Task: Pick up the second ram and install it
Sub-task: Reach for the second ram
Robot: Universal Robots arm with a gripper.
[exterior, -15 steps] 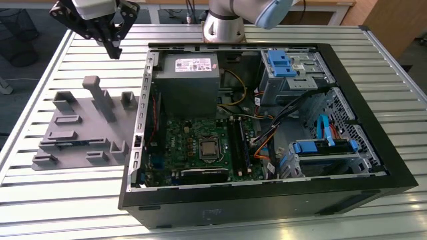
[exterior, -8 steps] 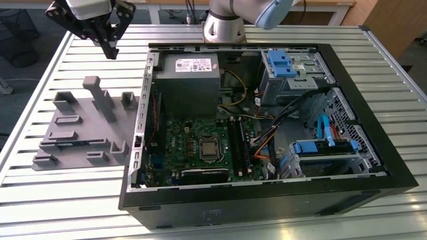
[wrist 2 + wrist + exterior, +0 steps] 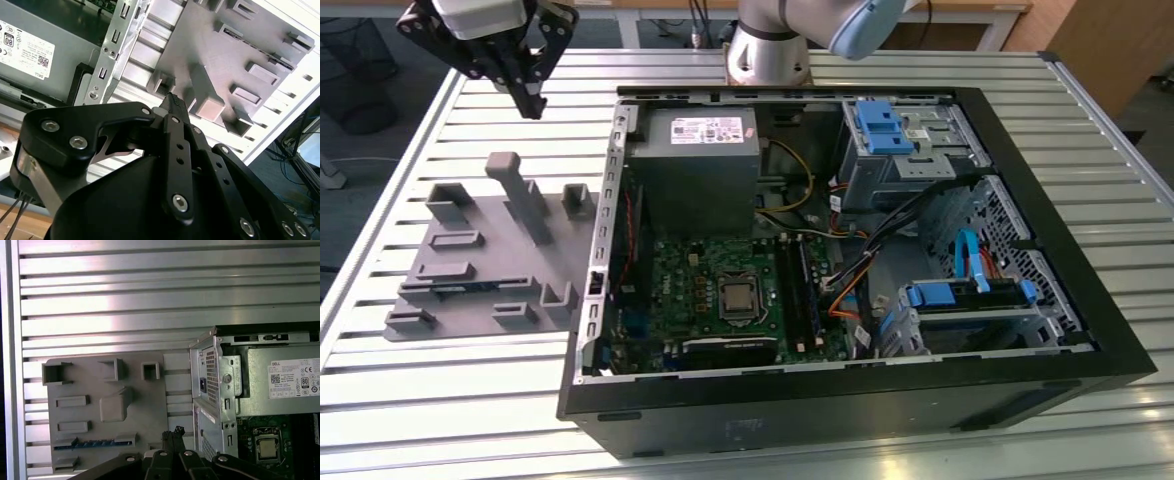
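The second ram (image 3: 462,287) is a thin dark strip standing on edge between two grey blocks, near the front of the grey holder plate (image 3: 480,245). In the first wrist view the ram (image 3: 95,443) sits in that holder plate (image 3: 145,405), beside my fingertips. My gripper (image 3: 528,104) hangs high over the table beyond the plate's far end, at the exterior view's upper left, apart from the ram. Its black fingers (image 3: 172,107) are pressed together with nothing between them. My gripper (image 3: 173,433) is shut in both wrist views.
An open computer case (image 3: 1067,300) lies to the exterior view's right of the plate. Inside it are the green motherboard (image 3: 700,280) with long black slots (image 3: 797,290), a grey power supply (image 3: 696,160) and several cables. The arm's base (image 3: 767,50) stands behind the case.
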